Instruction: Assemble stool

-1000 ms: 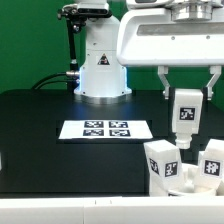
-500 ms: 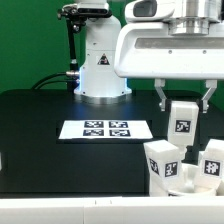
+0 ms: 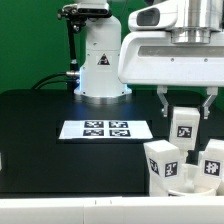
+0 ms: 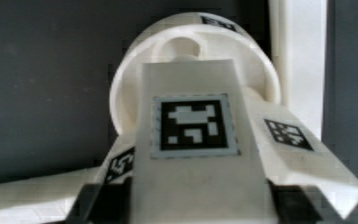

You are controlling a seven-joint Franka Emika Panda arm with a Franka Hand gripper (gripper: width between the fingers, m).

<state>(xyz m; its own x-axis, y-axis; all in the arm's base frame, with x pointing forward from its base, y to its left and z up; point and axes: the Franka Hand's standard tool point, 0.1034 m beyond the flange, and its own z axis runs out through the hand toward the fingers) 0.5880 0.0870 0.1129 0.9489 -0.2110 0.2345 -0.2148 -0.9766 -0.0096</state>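
My gripper [image 3: 185,100] is shut on a white blocky stool leg [image 3: 184,125] with a black-and-white tag, and holds it upright above the round seat [image 3: 187,175] at the exterior view's lower right. Two more tagged legs stand up from the seat, one at its left [image 3: 164,160] and one at its right [image 3: 212,160]. In the wrist view the held leg [image 4: 195,130] fills the middle, with the dark fingers [image 4: 105,200] pressed against its two sides, and another tagged leg [image 4: 286,135] beside it. The seat's dish is mostly hidden.
The marker board [image 3: 107,129] lies flat on the black table [image 3: 40,140] in the middle. The robot's white base [image 3: 100,60] stands behind it, before a green wall. A white ledge runs along the front edge.
The gripper with the held leg has dropped a little, staying over the seat. The other parts have not moved.
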